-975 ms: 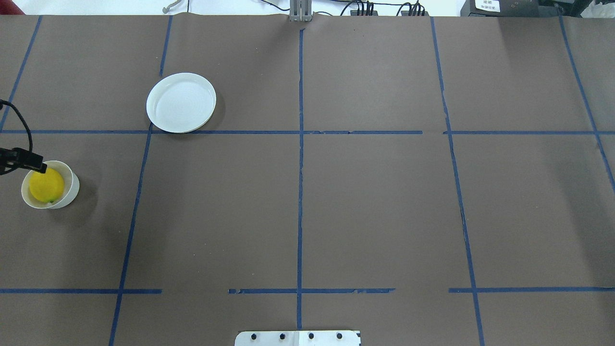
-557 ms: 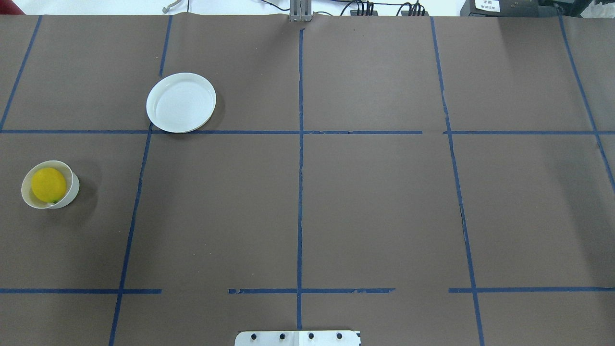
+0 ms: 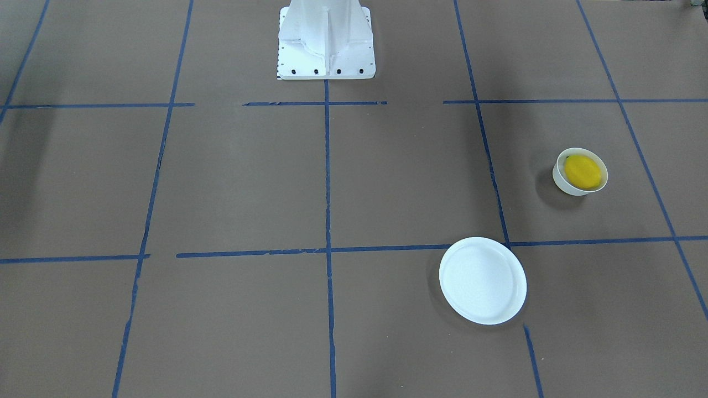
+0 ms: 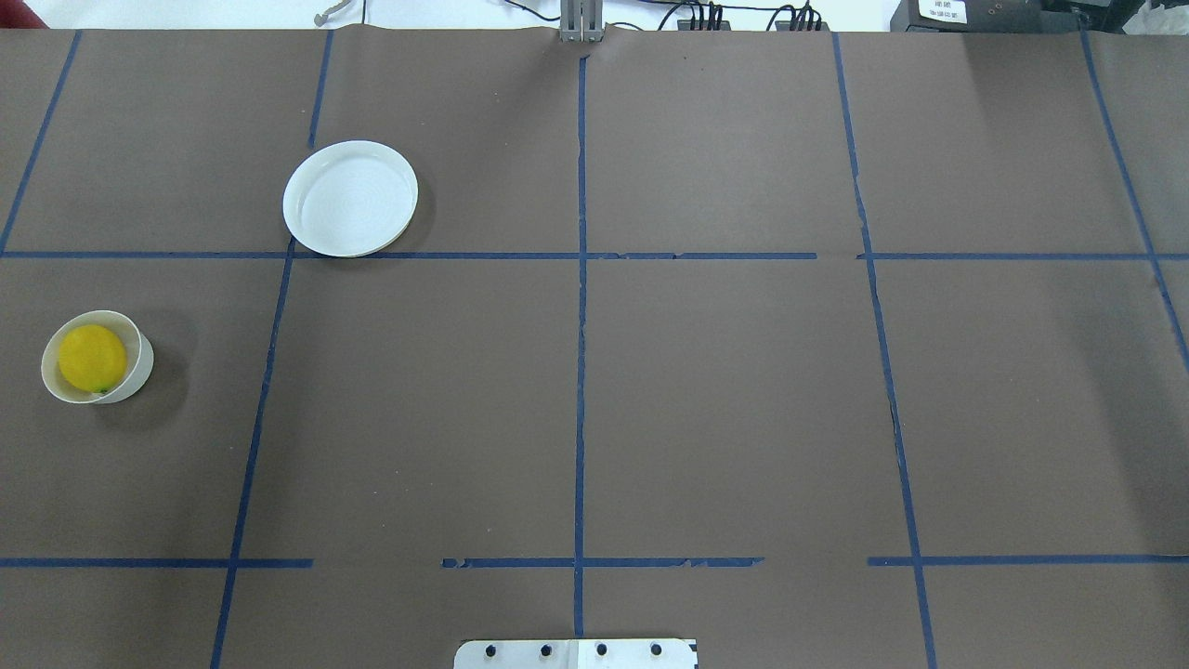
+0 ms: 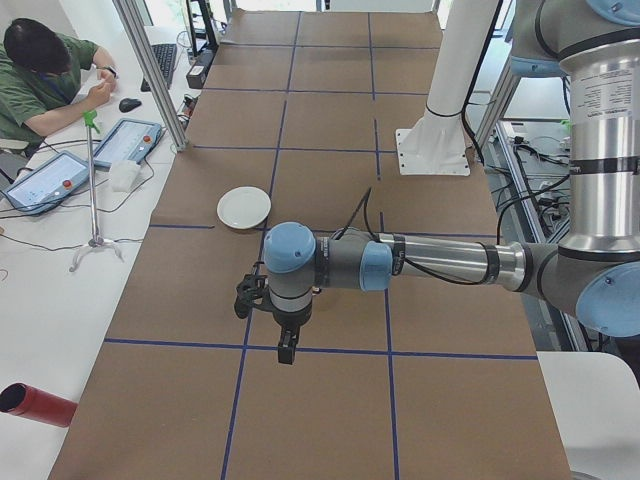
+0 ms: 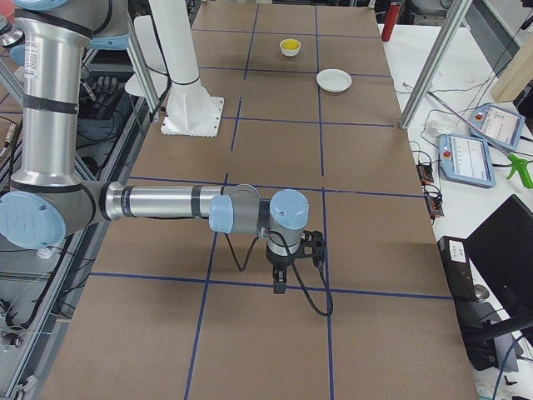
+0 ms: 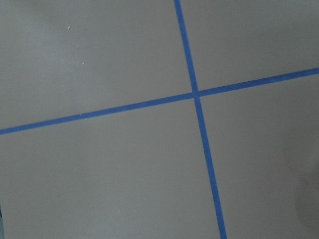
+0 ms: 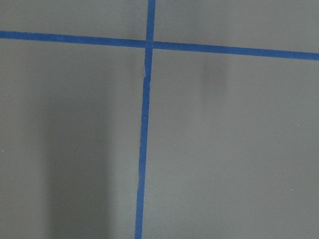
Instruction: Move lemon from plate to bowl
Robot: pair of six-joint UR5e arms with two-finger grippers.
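Observation:
The yellow lemon lies inside the small deep white bowl at the table's left side; both also show in the front-facing view, lemon in bowl. The flat white plate is bare, farther out and to the right of the bowl. No gripper shows in the overhead or front-facing views. My left gripper hangs over bare table in the left side view. My right gripper hangs over bare table in the right side view. I cannot tell whether either is open or shut.
The table is covered in brown paper with a grid of blue tape lines. The robot's white base stands at the near edge. Both wrist views show only paper and tape. An operator sits beside the table with tablets.
A second ago my left gripper's tip was at the bowl's left rim; it has since left the overhead view. The lemon stays in the bowl.

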